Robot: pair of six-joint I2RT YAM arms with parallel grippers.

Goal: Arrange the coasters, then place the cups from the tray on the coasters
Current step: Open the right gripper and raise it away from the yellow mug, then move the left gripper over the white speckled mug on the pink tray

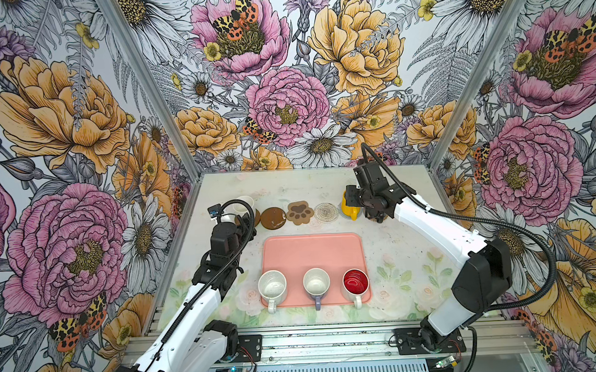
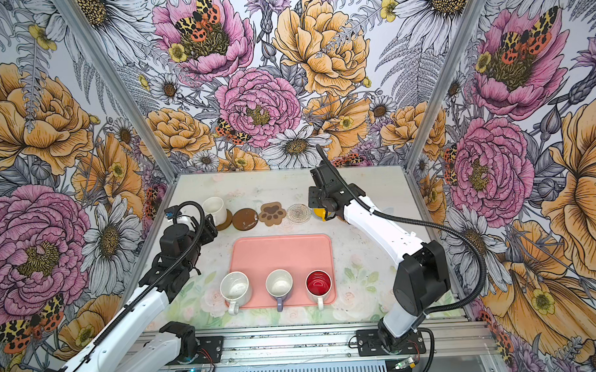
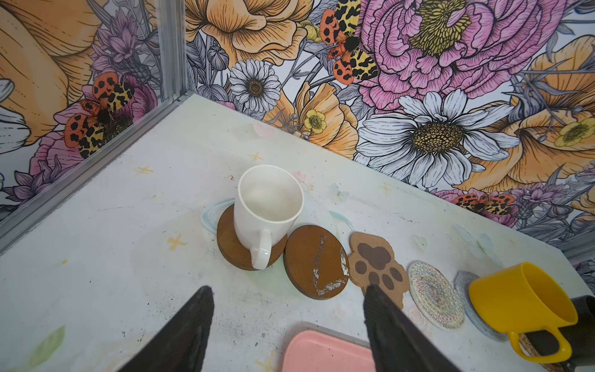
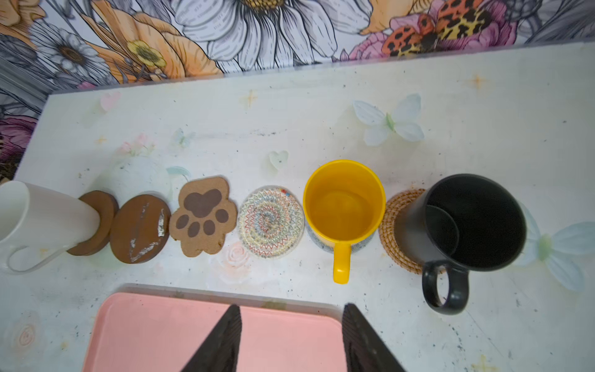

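Mugs (image 1: 316, 282) left on the tray (image 1: 312, 254): three along its near edge, handles overhanging. Your right gripper (image 4: 293, 306), parted and empty, is nearer the red-inside mug (image 1: 356, 282); left gripper (image 3: 288, 286), wide and empty, nearer the speckled mug (image 1: 272, 286).

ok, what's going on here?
Two arms are setting mugs from the pink tray onto a row of coasters. The white mug, yellow mug and black mug stand on coasters; the brown disc, paw coaster and patterned disc are bare. The speckled mug, lavender mug and red-lined mug sit on the tray. Left gripper and right gripper are open, empty.
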